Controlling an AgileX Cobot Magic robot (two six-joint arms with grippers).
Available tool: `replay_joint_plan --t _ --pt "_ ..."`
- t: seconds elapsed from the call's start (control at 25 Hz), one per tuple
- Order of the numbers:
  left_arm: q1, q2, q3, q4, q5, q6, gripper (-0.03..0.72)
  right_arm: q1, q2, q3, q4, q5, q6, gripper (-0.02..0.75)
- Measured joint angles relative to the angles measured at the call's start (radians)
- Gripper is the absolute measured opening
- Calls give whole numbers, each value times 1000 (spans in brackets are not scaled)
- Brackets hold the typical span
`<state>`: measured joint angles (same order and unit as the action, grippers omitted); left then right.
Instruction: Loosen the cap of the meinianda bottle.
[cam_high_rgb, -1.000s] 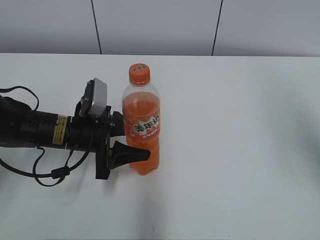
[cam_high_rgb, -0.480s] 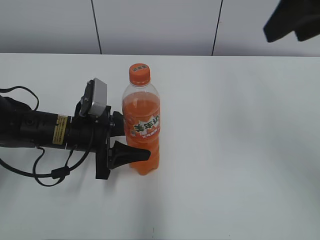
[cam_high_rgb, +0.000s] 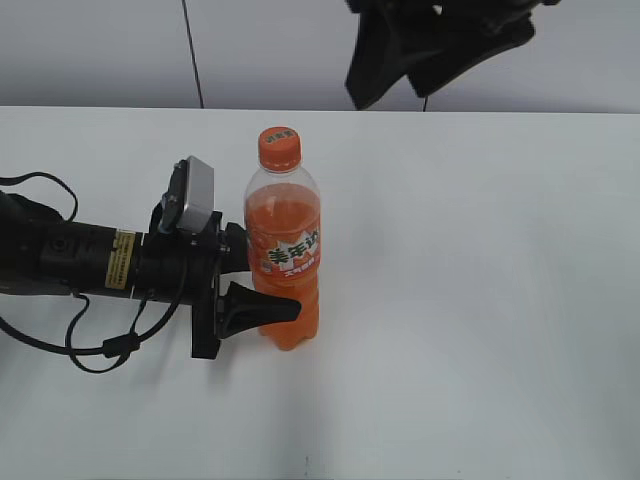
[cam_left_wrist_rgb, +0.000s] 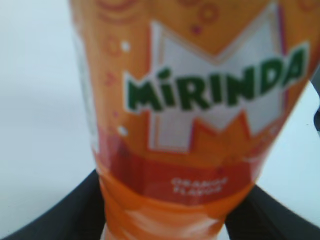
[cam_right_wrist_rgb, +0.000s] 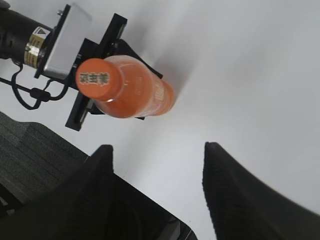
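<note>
The meinianda bottle (cam_high_rgb: 285, 240) stands upright on the white table (cam_high_rgb: 500, 300), full of orange drink. Its orange cap (cam_high_rgb: 279, 147) is on the neck. My left gripper (cam_high_rgb: 272, 275) comes in from the left and is shut on the bottle's lower body, one finger on each side. The left wrist view is filled by the bottle's label (cam_left_wrist_rgb: 200, 125), with the left gripper (cam_left_wrist_rgb: 165, 220) around its base. My right gripper (cam_high_rgb: 390, 95) hangs open above and to the right of the cap, holding nothing. From the right gripper (cam_right_wrist_rgb: 157, 147) I look down on the cap (cam_right_wrist_rgb: 99, 78) and the bottle (cam_right_wrist_rgb: 145, 95).
A black cable (cam_high_rgb: 90, 345) loops beside the left arm (cam_high_rgb: 70, 260). The table's edge and dark floor (cam_right_wrist_rgb: 30, 150) show in the right wrist view. A grey panelled wall (cam_high_rgb: 300, 50) stands behind the table.
My right gripper has come into the exterior view at the top right and moved left toward the space above the bottle. The left gripper and bottle have not moved.
</note>
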<state>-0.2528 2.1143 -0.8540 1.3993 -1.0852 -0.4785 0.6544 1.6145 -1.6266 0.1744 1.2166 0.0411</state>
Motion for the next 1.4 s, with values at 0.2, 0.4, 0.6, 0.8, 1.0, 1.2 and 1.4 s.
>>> replay_joint_plan --t 0.2,0.4,0.6,0.8,1.0,1.2,1.4 --pt "0 0 0 0 0 0 418 82 71 -69 -23 0 10 426" --pt "-1 0 0 -1 0 0 418 118 141 -149 -38 0 15 426" --pt "-1 0 0 -1 0 0 418 120 181 -202 -42 0 19 426" --pt "-1 0 0 -1 0 0 418 120 198 -206 -43 0 20 426" --pt "-1 0 0 -1 0 0 418 122 224 -208 -44 0 21 426" --pt "-1 0 0 -1 0 0 418 122 241 -208 -47 1 22 426" --pt "-1 0 0 -1 0 0 418 122 257 -208 -47 1 22 426"
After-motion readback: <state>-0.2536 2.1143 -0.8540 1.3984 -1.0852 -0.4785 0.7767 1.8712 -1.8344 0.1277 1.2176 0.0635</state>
